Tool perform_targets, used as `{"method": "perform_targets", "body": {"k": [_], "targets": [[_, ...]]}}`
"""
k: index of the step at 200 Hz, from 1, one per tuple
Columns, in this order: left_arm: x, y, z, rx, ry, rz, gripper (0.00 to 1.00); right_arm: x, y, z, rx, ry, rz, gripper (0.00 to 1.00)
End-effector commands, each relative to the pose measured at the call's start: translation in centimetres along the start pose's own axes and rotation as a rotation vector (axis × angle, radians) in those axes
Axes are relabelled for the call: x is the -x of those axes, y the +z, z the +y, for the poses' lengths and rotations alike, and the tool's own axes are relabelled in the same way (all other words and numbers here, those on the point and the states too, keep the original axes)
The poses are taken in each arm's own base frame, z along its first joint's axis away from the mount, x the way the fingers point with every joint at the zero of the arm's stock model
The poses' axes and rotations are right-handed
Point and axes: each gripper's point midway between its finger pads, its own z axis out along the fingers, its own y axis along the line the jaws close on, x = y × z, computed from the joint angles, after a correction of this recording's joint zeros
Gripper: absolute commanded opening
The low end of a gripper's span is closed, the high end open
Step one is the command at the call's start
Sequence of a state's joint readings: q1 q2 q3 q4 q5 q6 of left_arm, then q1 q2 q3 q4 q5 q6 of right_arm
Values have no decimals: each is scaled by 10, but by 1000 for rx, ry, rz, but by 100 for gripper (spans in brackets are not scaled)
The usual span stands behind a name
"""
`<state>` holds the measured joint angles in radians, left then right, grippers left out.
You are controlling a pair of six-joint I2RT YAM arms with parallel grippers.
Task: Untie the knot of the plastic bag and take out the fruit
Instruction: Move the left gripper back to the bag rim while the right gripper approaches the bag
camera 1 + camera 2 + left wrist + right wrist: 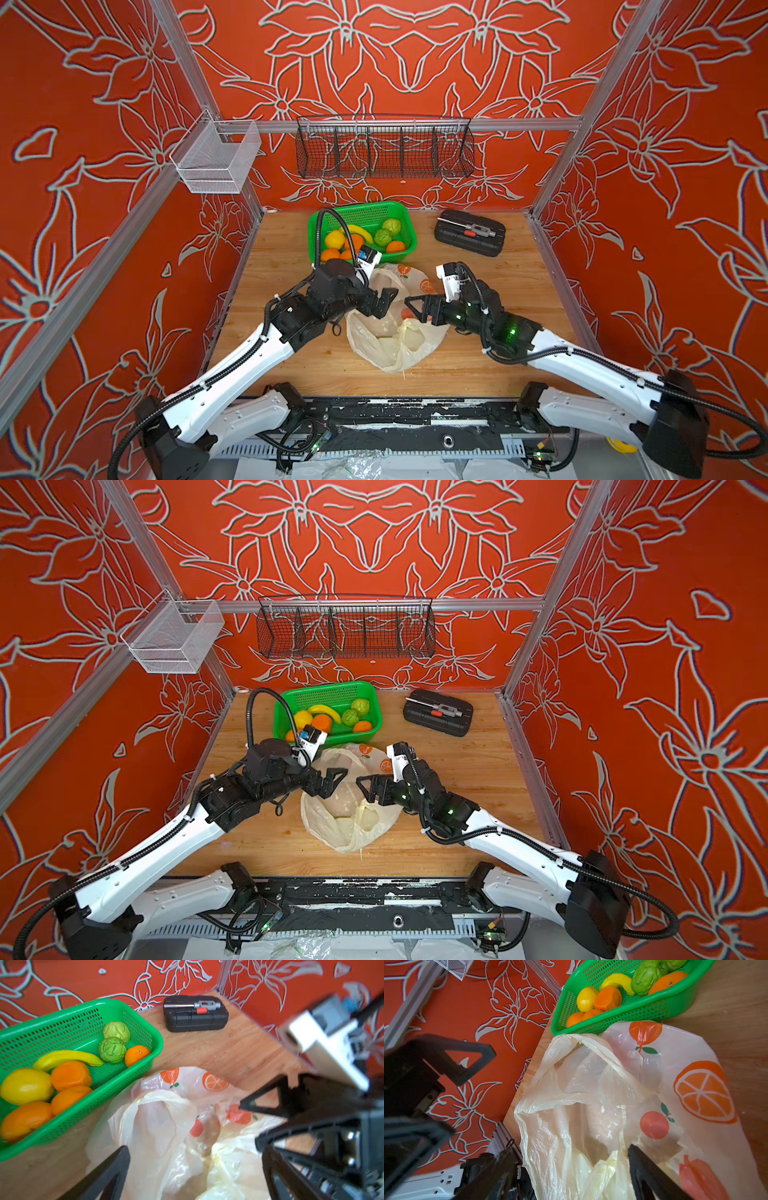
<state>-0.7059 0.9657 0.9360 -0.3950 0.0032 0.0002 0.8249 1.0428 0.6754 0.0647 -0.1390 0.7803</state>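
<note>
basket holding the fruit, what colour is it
Green basket, perforated plastic; clearest in the left wrist view.

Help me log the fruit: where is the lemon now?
In both top views the lemon lies in the green basket at the back of the table, left of middle, beside the banana.

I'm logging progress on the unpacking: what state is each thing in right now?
plastic bag: untied, mouth open, no fruit seen inside.
fruit: in the green basket.
black tool case: shut.
left hand: open, over the bag.
right hand: open, over the bag.
</note>
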Motion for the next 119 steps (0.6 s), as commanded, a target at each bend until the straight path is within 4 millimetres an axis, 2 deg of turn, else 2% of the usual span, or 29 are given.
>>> {"method": "perform_targets", "body": {"k": [1,23,47,54,90,119], "targets": [[-24,-2,0,42,310,43,98,0,-4,-2,-5,21,-17,87],[-49,1,-11,8,490,125,98,0,-9,-7,-26,18,-30,87],[-68,10,-1,75,625,223,98,1,-14,-10,-31,19,-52,88],[-76,21,6,116,664,277,98,1,-15,-11,-32,20,-57,88],[-79,51,35,318,820,361,98,2,-18,-13,-37,19,-66,88],[-61,64,53,484,850,348,100,2,-20,-12,-35,14,-69,88]]}}
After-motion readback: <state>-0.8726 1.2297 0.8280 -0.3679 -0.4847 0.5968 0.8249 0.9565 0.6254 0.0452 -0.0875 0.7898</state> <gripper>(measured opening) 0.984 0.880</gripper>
